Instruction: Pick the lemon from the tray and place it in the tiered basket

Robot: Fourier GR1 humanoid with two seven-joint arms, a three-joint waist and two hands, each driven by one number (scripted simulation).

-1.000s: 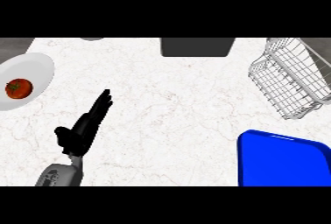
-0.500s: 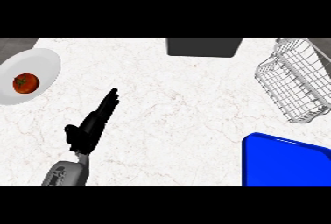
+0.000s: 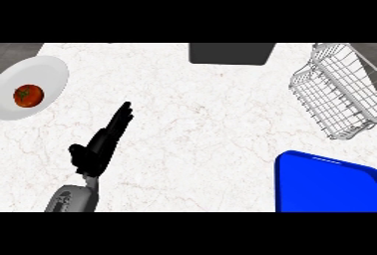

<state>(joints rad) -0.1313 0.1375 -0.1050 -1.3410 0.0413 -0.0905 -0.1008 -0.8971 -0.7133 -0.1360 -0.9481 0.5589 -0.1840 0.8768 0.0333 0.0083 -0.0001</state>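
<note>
My left hand [image 3: 101,142] rests open at the lower left of the head view, fingers straight and pointing up and to the right over the marble counter. It holds nothing. The blue tray [image 3: 324,183] lies at the lower right, cut off by the picture's edge, and no lemon shows on the part I can see. The white wire tiered basket [image 3: 335,89] stands at the upper right. My right hand is not in view.
A white plate [image 3: 44,74] at the upper left carries a red tomato [image 3: 28,95]. A dark grey box [image 3: 231,53] sits at the counter's far edge, top centre. White marble counter [image 3: 206,129] spreads between them.
The whole scene has shifted a little right in the view. My left hand stays open in the same pose.
</note>
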